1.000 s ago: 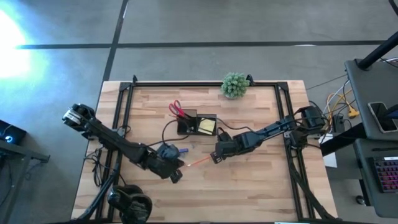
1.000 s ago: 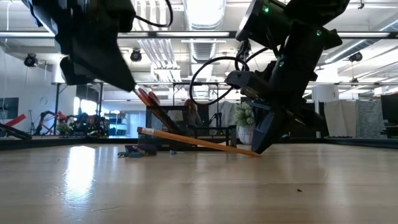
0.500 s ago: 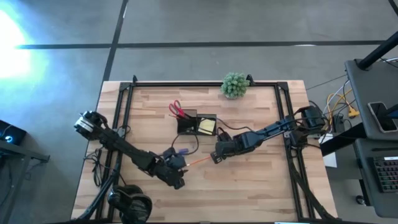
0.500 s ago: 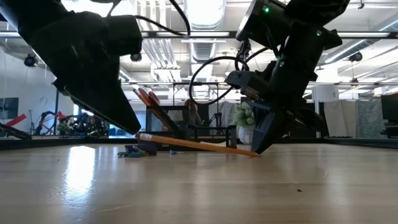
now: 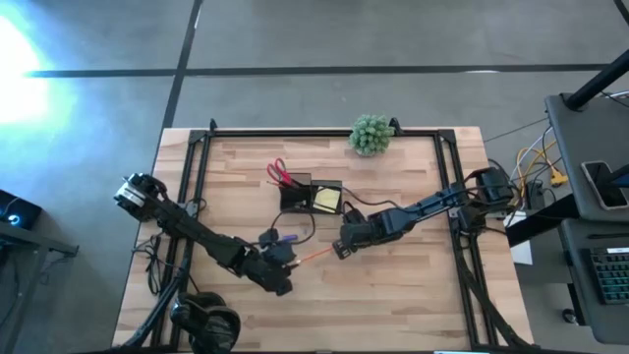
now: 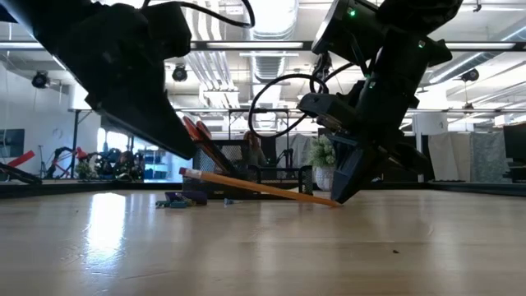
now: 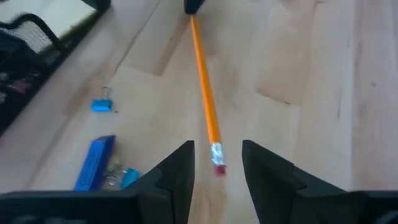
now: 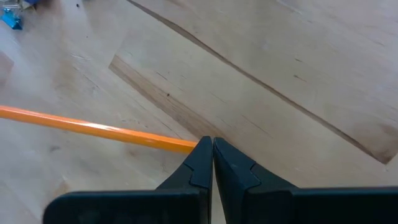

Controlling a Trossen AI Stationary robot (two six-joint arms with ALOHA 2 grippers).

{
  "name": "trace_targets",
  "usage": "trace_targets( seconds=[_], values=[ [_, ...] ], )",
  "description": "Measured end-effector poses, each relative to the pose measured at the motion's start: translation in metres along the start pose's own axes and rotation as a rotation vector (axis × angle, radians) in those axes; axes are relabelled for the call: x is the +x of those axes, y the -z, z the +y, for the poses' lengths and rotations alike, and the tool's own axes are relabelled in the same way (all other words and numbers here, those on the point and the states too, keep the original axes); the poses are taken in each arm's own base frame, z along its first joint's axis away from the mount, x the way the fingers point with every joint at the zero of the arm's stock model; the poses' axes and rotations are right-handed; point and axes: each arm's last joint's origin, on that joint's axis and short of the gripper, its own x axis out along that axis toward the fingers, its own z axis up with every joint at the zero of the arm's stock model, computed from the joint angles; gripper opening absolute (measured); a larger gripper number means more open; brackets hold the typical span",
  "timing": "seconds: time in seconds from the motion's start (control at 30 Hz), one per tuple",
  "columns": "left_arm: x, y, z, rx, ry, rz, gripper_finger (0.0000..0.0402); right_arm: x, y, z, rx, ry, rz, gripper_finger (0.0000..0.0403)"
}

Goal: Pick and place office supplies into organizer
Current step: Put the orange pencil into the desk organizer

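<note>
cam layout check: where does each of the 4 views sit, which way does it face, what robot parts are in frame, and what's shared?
High: overhead, straight down; table, both arms, organizer.
Low: tabletop height, level across into the room; both arms drop in from above over the pencil.
Left wrist: on the left arm, looking down past the open left pincer, which straddles the pencil's eraser end.
Right wrist: on the right arm, looking down at the table; right pincer shut at the pencil's tip.
Shared: the pencil shows in all four; blue clips in both wrist views.
</note>
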Motion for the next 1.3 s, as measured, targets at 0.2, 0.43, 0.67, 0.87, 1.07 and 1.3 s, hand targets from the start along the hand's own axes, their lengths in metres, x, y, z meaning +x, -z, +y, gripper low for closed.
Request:
trace_targets(
  seconds=[0.2,0.43,0.67,0.87,1.07,1.3],
  values=[
    [0.0,0.0,0.001,0.004,-0.008,0.0,0.0119,0.0,0.0,0.0,0.001,-0.004,0.0,0.0008],
    [0.005,0.006,0.001,0.02,-0.013,0.027,0.0119,0.0,0.0,0.0,0.001,-0.004,0.0,0.0008],
    [0.016,0.013,-0.002,0.024,0.001,0.059,0.0119,0.001,0.0,-0.001,0.004,-0.002,0.001,0.0008],
    [0.018,0.011,0.002,0.015,-0.024,0.044,0.0119,0.001,0.001,-0.001,0.008,-0.001,0.001,0.0008],
    [0.02,0.008,0.005,0.005,-0.037,0.04,0.0103,0.001,0.001,-0.001,0.008,-0.001,0.001,0.0008],
    [0.021,0.008,0.006,0.005,-0.027,0.051,0.0067,0.001,0.001,-0.001,0.006,-0.001,0.001,0.0008]
  ],
)
